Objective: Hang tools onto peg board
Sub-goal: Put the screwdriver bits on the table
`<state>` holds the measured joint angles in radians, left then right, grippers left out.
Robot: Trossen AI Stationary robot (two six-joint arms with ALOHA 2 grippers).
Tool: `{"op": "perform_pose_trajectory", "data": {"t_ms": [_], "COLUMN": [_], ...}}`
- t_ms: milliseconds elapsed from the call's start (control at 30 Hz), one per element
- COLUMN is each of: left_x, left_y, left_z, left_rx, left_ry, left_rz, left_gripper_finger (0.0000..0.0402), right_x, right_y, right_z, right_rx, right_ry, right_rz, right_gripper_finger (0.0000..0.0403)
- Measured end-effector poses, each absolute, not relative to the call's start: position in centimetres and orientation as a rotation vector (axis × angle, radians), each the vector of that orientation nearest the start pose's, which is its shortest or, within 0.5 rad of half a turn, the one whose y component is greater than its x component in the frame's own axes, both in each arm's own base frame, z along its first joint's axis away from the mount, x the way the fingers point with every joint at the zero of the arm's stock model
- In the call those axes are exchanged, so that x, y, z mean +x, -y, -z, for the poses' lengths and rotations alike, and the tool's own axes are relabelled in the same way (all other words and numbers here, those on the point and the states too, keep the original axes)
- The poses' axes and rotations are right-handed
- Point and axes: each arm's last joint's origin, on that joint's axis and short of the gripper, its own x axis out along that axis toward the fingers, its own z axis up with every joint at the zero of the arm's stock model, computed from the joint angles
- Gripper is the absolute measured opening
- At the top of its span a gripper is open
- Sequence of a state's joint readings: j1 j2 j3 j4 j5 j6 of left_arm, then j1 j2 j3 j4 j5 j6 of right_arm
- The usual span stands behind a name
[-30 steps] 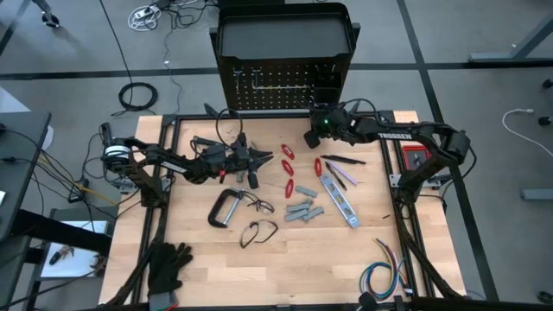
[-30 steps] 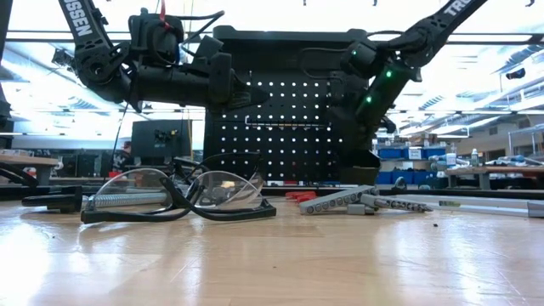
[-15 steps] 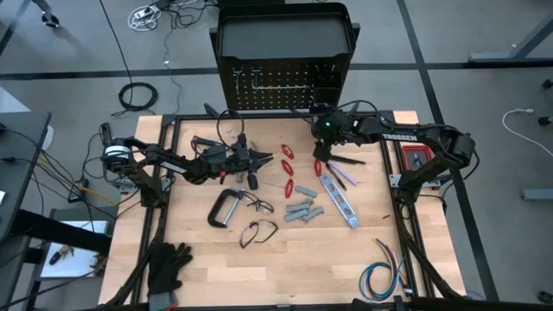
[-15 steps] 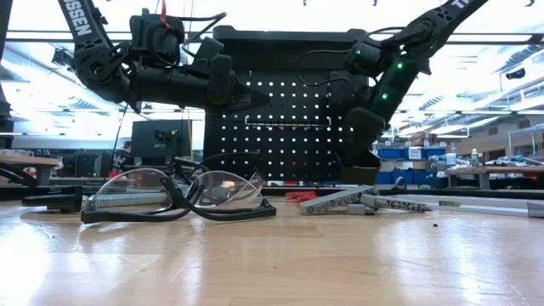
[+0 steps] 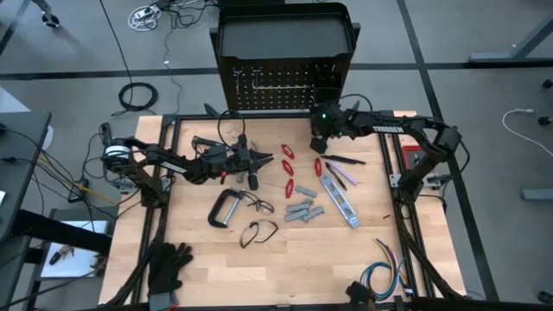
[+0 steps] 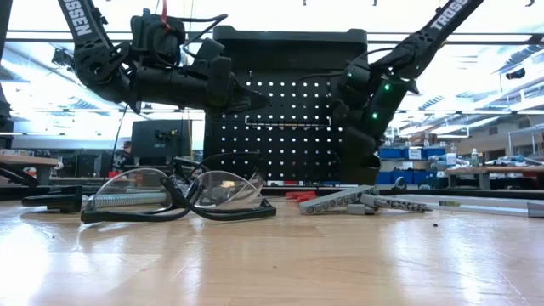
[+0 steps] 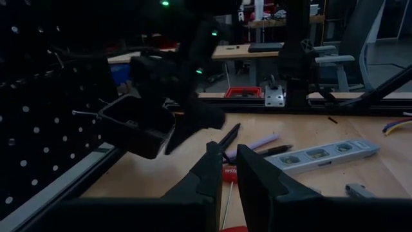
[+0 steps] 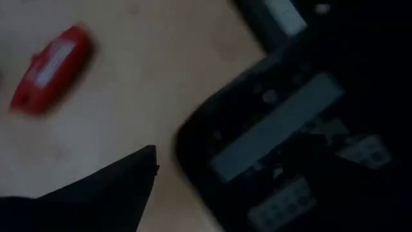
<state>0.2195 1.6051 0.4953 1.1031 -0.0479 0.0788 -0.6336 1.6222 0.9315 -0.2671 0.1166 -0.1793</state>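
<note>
Peg board (image 5: 285, 82) stood beside the right gripper (image 5: 321, 131), fingers apart, which risked knocking its small bin (image 7: 136, 124).

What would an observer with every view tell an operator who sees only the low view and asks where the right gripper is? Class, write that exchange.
Observer: From above, the right gripper is at the peg board's right end, beside its small black bin.
Operator: Is anything under it?
Observer: Its wrist camera shows a red oblong piece lying on the bare table nearby.
Operator: And the left gripper?
Observer: The left gripper hangs over the table's back-left part, clear of the board.
</note>
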Motion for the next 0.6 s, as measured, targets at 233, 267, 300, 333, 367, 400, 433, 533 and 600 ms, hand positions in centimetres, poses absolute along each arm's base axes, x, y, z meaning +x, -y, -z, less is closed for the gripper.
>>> {"op": "perform_pose_trajectory", "data": {"t_ms": [233,267,300,333,367,400,433,533,600], "left_x": [28.1,28.1,28.1,28.1,28.1,28.1,28.1,28.1,28.1], "left_y": [-6.4,-6.4,-6.4,-6.4,-6.4,-6.4,-6.4,-6.4,-6.4], "left_z": [-17.4,-17.4,-17.4,-17.4,-17.4,-17.4,-17.4,-17.4,-17.4], "left_rx": [0.078,0.08,0.086,0.095,0.1,0.102,0.103,0.103,0.103], "left_ry": [-0.019,-0.02,-0.02,-0.022,-0.023,-0.023,-0.023,-0.025,-0.026], "left_rz": [-0.268,-0.268,-0.268,-0.268,-0.267,-0.267,-0.267,-0.268,-0.268], "left_gripper_finger": [0.0047,0.0047,0.0047,0.0047,0.0047,0.0047,0.0047,0.0047,0.0047], "right_x": [24.5,24.5,24.6,24.7,24.8,24.9,25.1,25.5,25.7], "right_y": [21.0,21.0,20.9,20.9,20.9,20.9,20.9,20.7,20.6], "right_z": [-17.5,-17.4,-17.3,-17.2,-17.1,-17.1,-16.9,-16.8,-17.0], "right_rx": [0.281,0.29,0.292,0.295,0.302,0.305,0.307,0.279,0.245], "right_ry": [-0.938,-0.94,-0.935,-0.929,-0.925,-0.918,-0.903,-0.897,-0.885], "right_rz": [0.614,0.6,0.586,0.564,0.544,0.527,0.498,0.457,0.433], "right_gripper_finger": [0.0375,0.0375,0.0375,0.0375,0.0375,0.0375,0.0375,0.0373,0.0371]}}
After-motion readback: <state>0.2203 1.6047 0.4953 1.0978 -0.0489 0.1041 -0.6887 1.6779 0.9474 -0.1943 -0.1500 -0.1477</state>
